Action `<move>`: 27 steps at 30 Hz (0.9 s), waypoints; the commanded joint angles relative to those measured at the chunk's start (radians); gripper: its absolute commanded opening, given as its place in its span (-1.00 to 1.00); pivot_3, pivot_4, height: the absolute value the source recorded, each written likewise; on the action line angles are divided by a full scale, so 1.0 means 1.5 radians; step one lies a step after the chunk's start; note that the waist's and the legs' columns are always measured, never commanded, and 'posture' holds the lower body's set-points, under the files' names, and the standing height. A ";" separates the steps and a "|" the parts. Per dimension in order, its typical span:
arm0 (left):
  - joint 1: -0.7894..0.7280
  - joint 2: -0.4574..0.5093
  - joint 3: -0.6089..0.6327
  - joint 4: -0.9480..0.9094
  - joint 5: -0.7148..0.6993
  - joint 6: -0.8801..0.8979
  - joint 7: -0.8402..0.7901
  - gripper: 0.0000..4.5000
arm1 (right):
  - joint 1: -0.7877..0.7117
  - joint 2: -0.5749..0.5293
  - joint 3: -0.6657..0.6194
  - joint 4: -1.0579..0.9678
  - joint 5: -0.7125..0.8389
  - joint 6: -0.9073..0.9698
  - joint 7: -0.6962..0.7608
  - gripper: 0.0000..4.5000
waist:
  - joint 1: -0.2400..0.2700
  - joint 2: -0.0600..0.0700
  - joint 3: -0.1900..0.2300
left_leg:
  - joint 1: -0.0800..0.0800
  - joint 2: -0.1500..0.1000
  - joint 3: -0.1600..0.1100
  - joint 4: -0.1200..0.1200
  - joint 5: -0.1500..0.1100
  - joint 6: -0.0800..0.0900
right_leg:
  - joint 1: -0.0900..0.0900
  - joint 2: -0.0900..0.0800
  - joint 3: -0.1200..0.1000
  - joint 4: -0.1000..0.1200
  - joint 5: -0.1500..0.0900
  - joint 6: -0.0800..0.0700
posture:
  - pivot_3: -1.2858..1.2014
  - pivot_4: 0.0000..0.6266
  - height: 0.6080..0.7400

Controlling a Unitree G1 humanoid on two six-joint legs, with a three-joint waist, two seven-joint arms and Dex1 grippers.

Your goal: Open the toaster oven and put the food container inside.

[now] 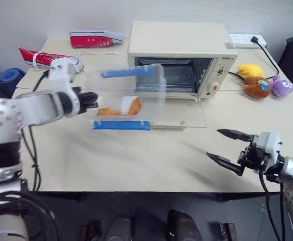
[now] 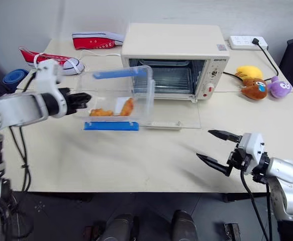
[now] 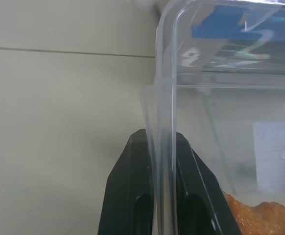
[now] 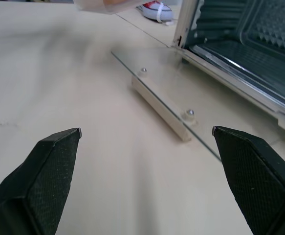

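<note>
Meanwhile the left gripper (image 1: 92, 99) clamps the wall of the food container (image 1: 128, 95), held above the table before the open toaster oven (image 1: 181, 57), while the right gripper (image 1: 227, 147) gapes empty.

Staged test room: toaster oven (image 1: 179, 55), sneakers (image 1: 95, 38) and plush toys (image 1: 259, 83) share one table (image 1: 136, 160).

The toaster oven (image 1: 181, 47) is showing cream-white with a red button. The clear food container (image 1: 128, 95) is carrying blue clip strips and orange-brown pieces. At the beige table's (image 1: 136, 155) far left corner, red sneakers (image 1: 93, 38) with white soles are lying; yellow, brown and purple plush toys (image 1: 262, 83) are sitting near its right edge.
</note>
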 commanded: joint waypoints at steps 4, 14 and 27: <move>-0.090 -0.146 -0.050 0.072 0.138 0.010 -0.034 -0.98 | 0.061 0.027 -0.031 -0.084 0.011 -0.011 -0.050 1.00 | 0.003 0.000 0.000 | 0.000 0.000 0.000 0.000 0.000 0.000 | 0.000 0.000 0.000 0.000 0.000 0.000 | 0.03 -0.52 1.00; -0.140 -0.294 -0.038 0.173 0.366 -0.030 -0.082 -0.98 | 0.118 0.062 -0.027 -0.142 0.007 -0.016 -0.103 1.00 | 0.003 -0.001 0.001 | 0.000 0.000 0.001 0.000 0.000 0.000 | 0.000 0.000 0.000 0.000 0.000 0.000 | 0.03 -0.52 1.00; -0.162 -0.373 0.044 0.184 0.484 -0.023 -0.154 0.55 | 0.127 0.069 -0.023 -0.143 0.008 -0.024 -0.119 1.00 | 0.004 -0.001 0.001 | 0.000 0.000 0.001 0.000 0.000 0.001 | 0.000 0.000 0.000 0.000 0.000 0.001 | 0.03 -0.52 1.00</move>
